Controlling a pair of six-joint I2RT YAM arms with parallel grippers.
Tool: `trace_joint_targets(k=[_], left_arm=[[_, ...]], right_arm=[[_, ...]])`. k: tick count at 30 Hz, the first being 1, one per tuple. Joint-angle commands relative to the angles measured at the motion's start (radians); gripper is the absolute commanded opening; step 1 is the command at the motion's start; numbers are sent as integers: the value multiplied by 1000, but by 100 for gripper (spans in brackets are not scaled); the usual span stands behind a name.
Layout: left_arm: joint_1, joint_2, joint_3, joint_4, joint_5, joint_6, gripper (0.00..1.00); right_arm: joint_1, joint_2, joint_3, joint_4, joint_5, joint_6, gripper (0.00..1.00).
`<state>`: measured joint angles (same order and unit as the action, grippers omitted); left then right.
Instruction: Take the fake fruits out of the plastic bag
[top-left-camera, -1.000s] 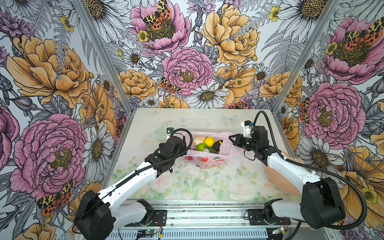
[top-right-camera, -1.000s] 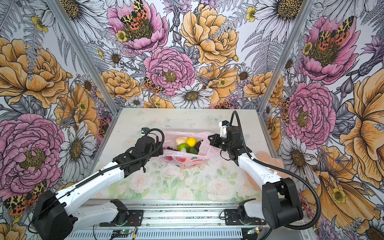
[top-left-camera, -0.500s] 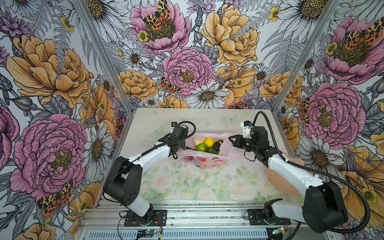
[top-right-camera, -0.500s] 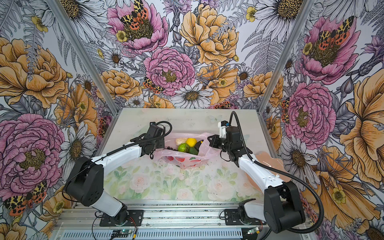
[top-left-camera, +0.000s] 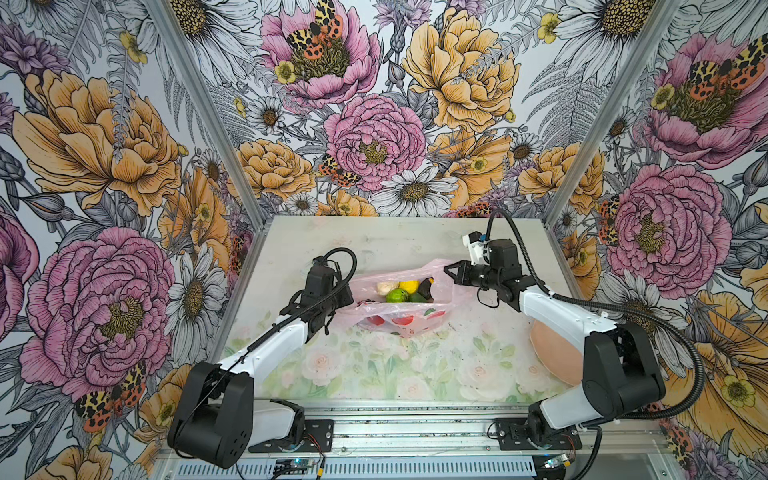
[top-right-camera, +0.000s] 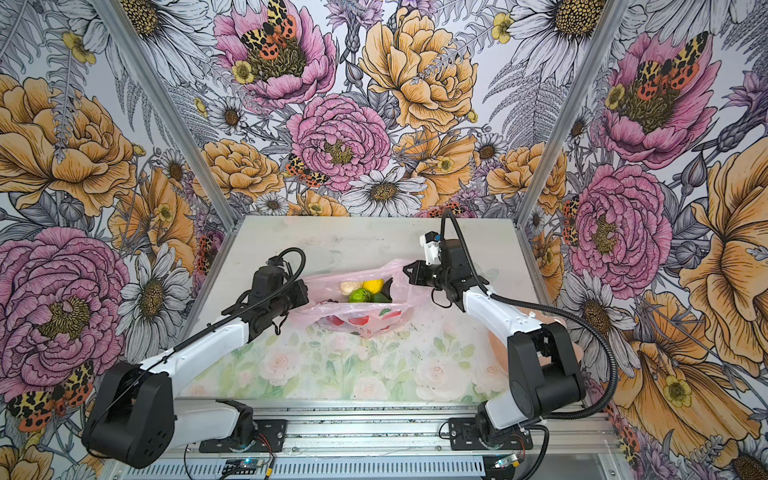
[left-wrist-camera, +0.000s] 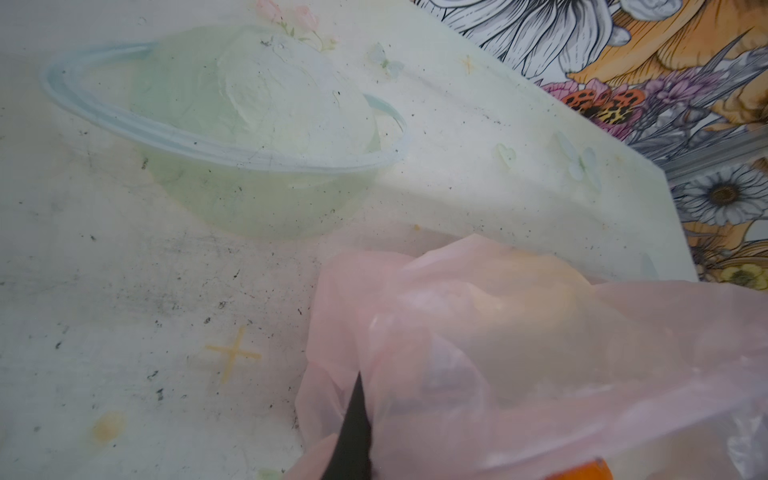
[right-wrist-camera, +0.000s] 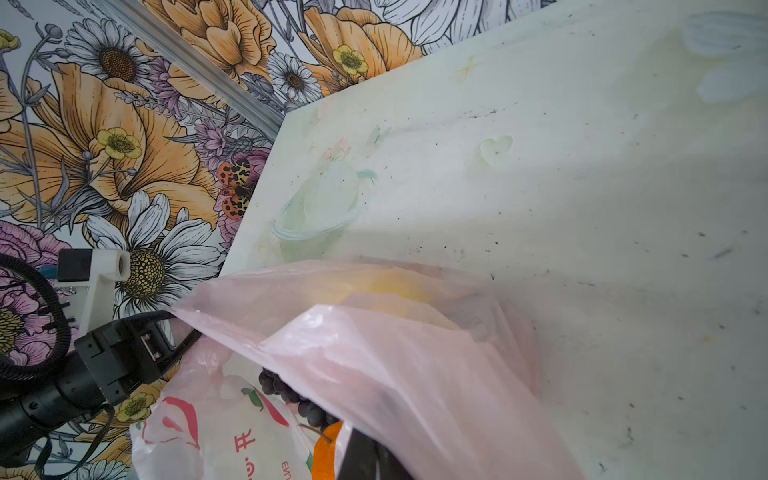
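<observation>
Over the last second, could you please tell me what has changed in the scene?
The left gripper closed its jaws on the left rim of the plastic bag, having been open a second ago. The right gripper stayed shut on the bag's right edge, and the fake fruits stayed inside.

We only get one dark sliver of the left gripper (left-wrist-camera: 356, 415), cropped at the frame edge, with blurred bag (left-wrist-camera: 519, 353) film wrapped round it. Right gripper (right-wrist-camera: 365, 457): same, cropped at the edge under film. Pale lump (left-wrist-camera: 532, 307) shows through the film; we can't tell which fruit. Grapes (right-wrist-camera: 286, 390) half covered by the bag. Orange bit (left-wrist-camera: 582, 473) cropped at the edge, we can't ID it. Dish (top-left-camera: 555, 355) mostly behind the right arm (top-left-camera: 561, 313). In both top views we can't see what lies under the top fruits (top-left-camera: 397, 296).
</observation>
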<state>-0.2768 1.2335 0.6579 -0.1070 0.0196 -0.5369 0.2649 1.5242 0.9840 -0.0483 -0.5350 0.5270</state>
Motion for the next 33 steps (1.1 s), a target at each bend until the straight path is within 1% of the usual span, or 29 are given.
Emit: trace_joint_targets(k=[1,3,4,7,8,10,12,15,17,20,24,26,29,31,33], left_arm=[[93,-112,-102,96,-7,-129,0],[90,-145,-132,133,29,-148,0],[73,-150,-130,135,35,-146,0],[13,-142,-101,96,8,-130,0],[-1,-141,-97,93,2,-128,0],[-18,-141,-96,88,-13,-127,0],[-30,-146,-96,76,-30,-125,0],[-53,-156,-94,69,-54,-113,0],[-73,-159,-90,55,-73,-106,0],[-103,-170,-93,51,-103,-101,0],[-128,-179,-98,47,-129,-106,0],[-136,-181,-101,44,-136,-106,0],[-142,-183,-111,50,-138,-113,0],[-144,-183,-117,56,-138,-117,0],[-147,-180,-120,59,-139,-120,0]], right_arm=[[-30,40,84,41,92,-18,0],[-20,51,115,24,109,-19,0],[-10,48,128,1,126,-22,1],[15,0,135,-64,190,-19,48],[22,-28,136,-94,216,-16,59],[35,-89,134,-176,282,-10,73],[52,-150,121,-238,349,-6,80],[96,-248,106,-358,489,18,86],[129,-300,92,-435,568,82,86],[215,-358,52,-490,688,165,87],[313,-386,4,-510,792,276,87],[341,-373,-23,-509,803,334,86],[360,-339,-43,-495,782,388,87],[376,-313,-50,-459,744,402,87],[381,-293,-62,-385,677,418,85]])
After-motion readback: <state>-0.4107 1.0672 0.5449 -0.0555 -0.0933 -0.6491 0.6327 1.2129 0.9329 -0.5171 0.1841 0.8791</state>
